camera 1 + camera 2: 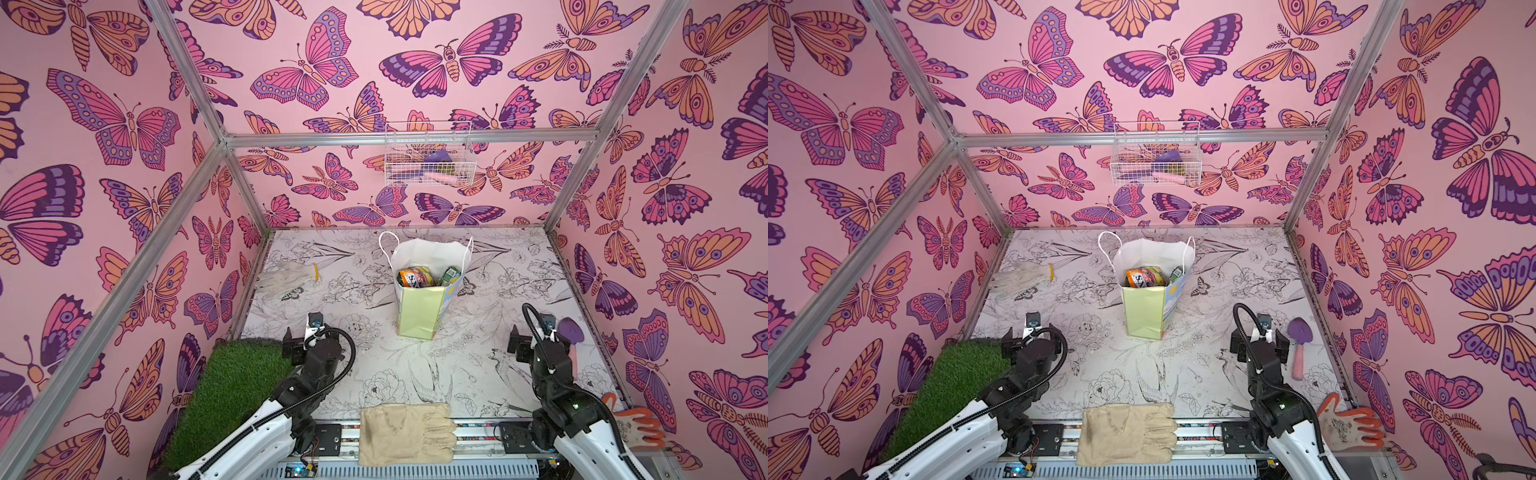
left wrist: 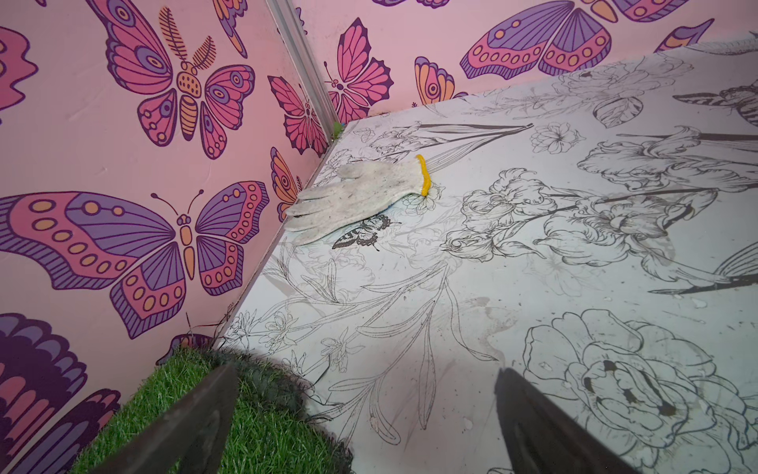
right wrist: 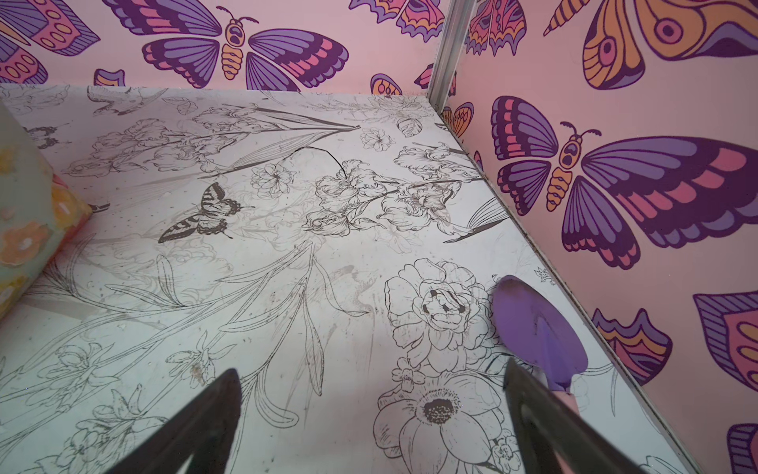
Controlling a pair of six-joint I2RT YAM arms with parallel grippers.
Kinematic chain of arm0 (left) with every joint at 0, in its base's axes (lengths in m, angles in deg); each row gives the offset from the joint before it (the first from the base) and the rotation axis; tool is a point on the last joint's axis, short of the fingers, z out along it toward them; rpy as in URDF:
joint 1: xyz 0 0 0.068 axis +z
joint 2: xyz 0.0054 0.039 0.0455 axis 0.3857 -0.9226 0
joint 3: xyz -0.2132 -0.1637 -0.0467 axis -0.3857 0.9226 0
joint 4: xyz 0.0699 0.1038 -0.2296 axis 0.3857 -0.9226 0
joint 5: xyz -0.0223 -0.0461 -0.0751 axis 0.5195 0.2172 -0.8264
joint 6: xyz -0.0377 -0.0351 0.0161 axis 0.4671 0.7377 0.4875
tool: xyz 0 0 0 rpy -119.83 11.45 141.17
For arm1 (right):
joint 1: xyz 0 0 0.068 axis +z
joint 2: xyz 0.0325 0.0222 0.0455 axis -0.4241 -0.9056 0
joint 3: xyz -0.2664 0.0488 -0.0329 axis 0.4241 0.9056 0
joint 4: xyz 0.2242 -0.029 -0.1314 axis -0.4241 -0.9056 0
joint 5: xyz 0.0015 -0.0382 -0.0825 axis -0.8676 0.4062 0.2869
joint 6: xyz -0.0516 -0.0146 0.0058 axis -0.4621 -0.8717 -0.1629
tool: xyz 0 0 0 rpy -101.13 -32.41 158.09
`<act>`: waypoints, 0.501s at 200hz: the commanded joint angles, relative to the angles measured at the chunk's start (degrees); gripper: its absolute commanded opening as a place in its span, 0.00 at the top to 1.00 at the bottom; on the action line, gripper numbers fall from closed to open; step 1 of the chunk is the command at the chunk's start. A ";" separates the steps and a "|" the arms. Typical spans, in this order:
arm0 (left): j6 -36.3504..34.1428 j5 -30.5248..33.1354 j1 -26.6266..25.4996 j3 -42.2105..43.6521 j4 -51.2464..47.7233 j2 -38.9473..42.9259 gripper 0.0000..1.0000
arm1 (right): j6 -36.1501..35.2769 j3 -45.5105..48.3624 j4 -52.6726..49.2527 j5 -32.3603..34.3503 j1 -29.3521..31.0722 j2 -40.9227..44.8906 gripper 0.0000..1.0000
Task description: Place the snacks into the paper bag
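The paper bag [image 1: 417, 313] [image 1: 1142, 313] stands upright mid-table, mouth open, with white cord handles. Snacks lie inside it: an orange-and-green packet [image 1: 415, 277] [image 1: 1145, 276] and a green one [image 1: 450, 275] [image 1: 1176, 273]. No loose packet shows on the table. My left gripper [image 1: 301, 338] [image 2: 367, 369] hovers near the front left, open and empty, over the edge of the grass mat. My right gripper [image 1: 534, 336] [image 3: 371, 369] hovers at the front right, open and empty. In the right wrist view the bag's flowered side [image 3: 20, 197] shows at the picture's edge.
A white knit glove [image 1: 286, 276] [image 2: 361, 197] lies at the back left. A beige glove [image 1: 405, 434] lies at the front edge and an orange-and-white glove [image 1: 638, 424] at the front right. A purple trowel [image 1: 570, 332] [image 3: 533, 328] lies beside my right gripper. A grass mat [image 1: 224, 386] covers the front left. A wire basket [image 1: 428, 156] hangs on the back wall.
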 commanded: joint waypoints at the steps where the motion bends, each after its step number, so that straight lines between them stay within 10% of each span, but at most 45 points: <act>1: -0.29 0.72 -0.27 1.37 0.53 0.69 0.01 | -0.56 0.58 3.19 1.55 -0.04 0.64 0.01; 100: -5.60 -0.24 0.36 4.94 11.90 1.54 0.01 | -2.98 3.41 14.10 1.96 -0.07 -2.31 0.01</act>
